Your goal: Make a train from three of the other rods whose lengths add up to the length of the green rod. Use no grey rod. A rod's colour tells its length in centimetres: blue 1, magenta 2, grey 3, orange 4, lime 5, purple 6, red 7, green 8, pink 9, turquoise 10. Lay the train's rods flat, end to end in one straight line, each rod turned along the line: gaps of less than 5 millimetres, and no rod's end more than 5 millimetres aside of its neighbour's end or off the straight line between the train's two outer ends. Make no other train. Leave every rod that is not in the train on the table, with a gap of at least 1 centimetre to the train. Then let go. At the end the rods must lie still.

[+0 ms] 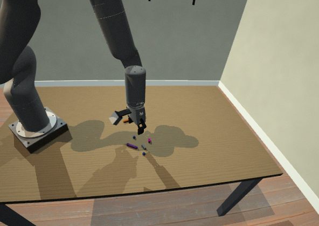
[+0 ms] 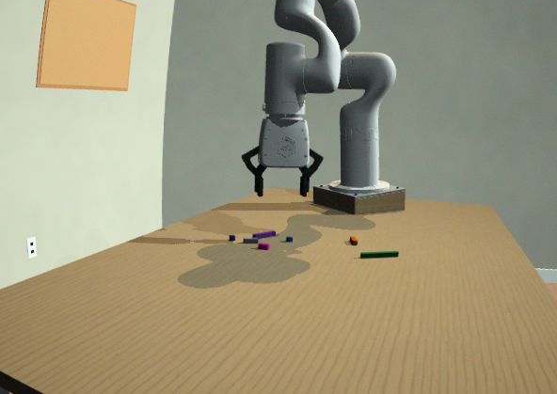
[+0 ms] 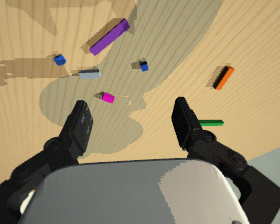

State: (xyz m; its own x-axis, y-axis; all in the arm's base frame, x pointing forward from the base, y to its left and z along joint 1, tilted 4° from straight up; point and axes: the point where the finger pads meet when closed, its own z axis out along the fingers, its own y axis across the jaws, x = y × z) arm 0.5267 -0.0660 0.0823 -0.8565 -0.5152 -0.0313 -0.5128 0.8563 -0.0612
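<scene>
My gripper [image 2: 280,193] is open and empty, hanging well above the table; it also shows in the top view [image 1: 141,129] and the wrist view [image 3: 133,122]. Below it lie the purple rod [image 2: 264,234] [image 3: 109,36], a grey rod [image 2: 250,241] [image 3: 89,74], a magenta rod [image 2: 263,246] [image 3: 107,97] and two blue rods [image 2: 231,237] [image 2: 289,239], all apart from each other. The orange rod [image 2: 354,240] [image 3: 224,78] and the green rod [image 2: 379,254] [image 3: 211,122] lie off to one side. In the top view the green rod is hidden behind the gripper.
The arm's base [image 2: 359,197] stands on the table behind the rods. The table's edges are far from the rods. A wall runs along one side of the table.
</scene>
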